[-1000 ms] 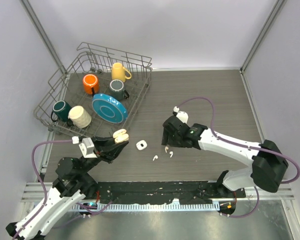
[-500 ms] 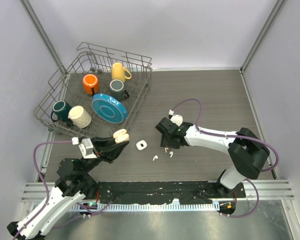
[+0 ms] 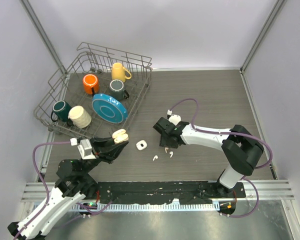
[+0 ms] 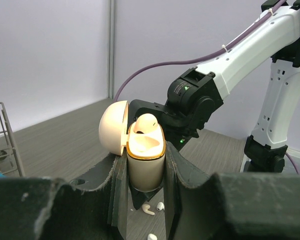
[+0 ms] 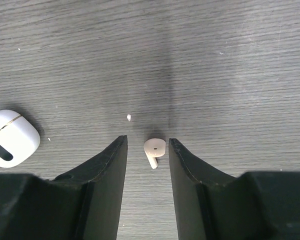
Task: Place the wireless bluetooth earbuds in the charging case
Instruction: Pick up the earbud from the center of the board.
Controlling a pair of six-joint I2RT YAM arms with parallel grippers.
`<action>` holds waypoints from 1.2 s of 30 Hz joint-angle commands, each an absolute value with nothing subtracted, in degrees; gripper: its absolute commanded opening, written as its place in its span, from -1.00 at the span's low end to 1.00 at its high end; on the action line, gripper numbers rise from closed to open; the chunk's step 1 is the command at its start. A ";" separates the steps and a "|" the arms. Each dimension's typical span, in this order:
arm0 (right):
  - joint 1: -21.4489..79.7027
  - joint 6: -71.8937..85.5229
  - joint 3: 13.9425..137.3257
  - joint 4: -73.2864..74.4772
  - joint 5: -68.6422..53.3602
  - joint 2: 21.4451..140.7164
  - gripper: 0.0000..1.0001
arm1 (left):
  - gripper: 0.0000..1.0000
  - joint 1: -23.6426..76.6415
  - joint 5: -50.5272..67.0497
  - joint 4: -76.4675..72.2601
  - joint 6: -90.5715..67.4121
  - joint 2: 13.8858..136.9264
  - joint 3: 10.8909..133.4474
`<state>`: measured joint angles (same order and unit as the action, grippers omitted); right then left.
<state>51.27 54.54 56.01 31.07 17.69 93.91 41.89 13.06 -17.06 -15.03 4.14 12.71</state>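
Observation:
My left gripper (image 4: 145, 167) is shut on a cream charging case (image 4: 145, 165) and holds it upright above the table with the lid (image 4: 114, 127) swung open. One earbud (image 4: 146, 121) sits in its top. In the top view that case (image 3: 120, 135) is at the front left. My right gripper (image 5: 147, 141) points down at the table, open, its jaws narrowly either side of a white stemmed earbud (image 5: 154, 149) without touching it. Two more earbuds (image 3: 155, 157) (image 3: 171, 154) lie on the table just in front of the right gripper (image 3: 165, 145).
A small white closed case (image 3: 141, 145) lies on the table between the two grippers, also visible as the white case (image 5: 10, 137) left of the right fingers. A wire dish rack (image 3: 52, 92) with mugs and a blue plate (image 3: 110, 108) stands at the back left.
The right gripper's jaws have narrowed around the earbud on the table and its arm has shifted slightly left. The left gripper and its case have stayed put.

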 commanded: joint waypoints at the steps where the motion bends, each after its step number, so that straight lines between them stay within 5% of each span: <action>1: 51.42 55.90 57.13 30.06 19.42 93.95 -0.14 | -1.00 41.84 12.48 -20.13 -15.64 3.43 12.30; 36: 52.12 56.95 55.37 30.41 19.42 96.32 -0.22 | -1.00 41.84 12.57 -20.13 -16.79 3.51 12.39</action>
